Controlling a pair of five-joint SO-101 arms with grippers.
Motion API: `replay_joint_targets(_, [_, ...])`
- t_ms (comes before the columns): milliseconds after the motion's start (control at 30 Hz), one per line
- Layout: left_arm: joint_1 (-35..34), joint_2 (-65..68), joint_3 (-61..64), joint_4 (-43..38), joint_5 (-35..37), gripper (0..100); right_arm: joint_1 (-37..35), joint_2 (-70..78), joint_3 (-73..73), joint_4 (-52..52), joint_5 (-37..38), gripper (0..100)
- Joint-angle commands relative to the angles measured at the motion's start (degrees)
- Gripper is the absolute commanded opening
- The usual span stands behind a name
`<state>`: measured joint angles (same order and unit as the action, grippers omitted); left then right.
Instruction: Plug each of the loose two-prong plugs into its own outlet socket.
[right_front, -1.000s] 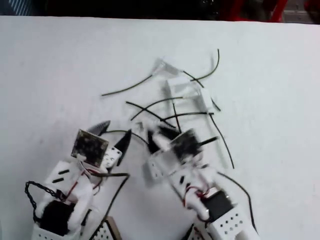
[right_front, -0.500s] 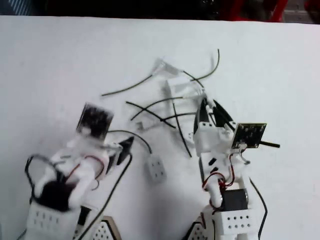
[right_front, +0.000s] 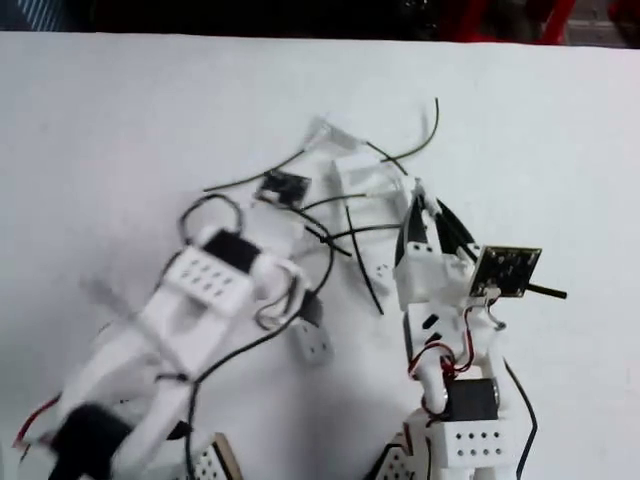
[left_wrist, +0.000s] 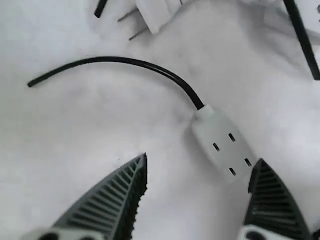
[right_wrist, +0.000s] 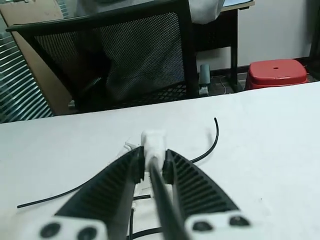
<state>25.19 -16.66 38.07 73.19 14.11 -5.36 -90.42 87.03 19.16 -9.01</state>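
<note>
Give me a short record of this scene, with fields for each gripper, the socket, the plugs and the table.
left gripper: open, pointed down at the outlet socket
outlet socket: white, lying flat, slots up and empty, with a curved black cord attached
right gripper: shut on the held plug
held plug: white, pinched at the fingertips, raised off the table
loose plug: white, two prongs bare, lying on the table beyond the socket
table: white
</note>
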Motion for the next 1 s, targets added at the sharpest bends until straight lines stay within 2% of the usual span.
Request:
replay_joint_targets(0, [2.59, 7.69, -5.63, 0.26, 2.46, 32, 2.77, -0.84, -3.34, -1.8, -0.44, 1.7])
replay_joint_targets(233, [7.25, 20.44, -11.52, 0.26, 6.24, 32, 4.35, -0.48, -3.34, -3.38, -0.44, 1.7])
replay_joint_targets(400, [7.87, 28.7, -15.38, 0.26, 5.89, 32, 4.35, -0.48, -3.34, -3.38, -0.44, 1.7])
replay_joint_targets(500, [7.52, 31.43, -17.49, 0.26, -0.18, 28, 4.35, -0.48, -3.34, -3.38, -0.44, 1.7])
replay_joint_targets(667, [7.52, 31.87, -20.92, 0.35, -10.37, 2, 4.18, -0.48, -3.16, -3.38, -0.44, 1.7])
replay_joint_targets(767, [6.9, 31.87, -21.71, 0.88, -13.8, 5, 4.09, -0.48, -3.08, -3.38, -0.35, 1.7])
replay_joint_targets(833, [5.23, 32.04, -22.15, 0.62, -16.35, 2, 4.09, -0.48, -3.08, -3.38, -0.35, 1.7])
replay_joint_targets(967, [-0.22, 31.87, -24.18, 0.7, -27.6, 2, 4.0, -0.48, -3.08, -3.38, -0.18, 1.7])
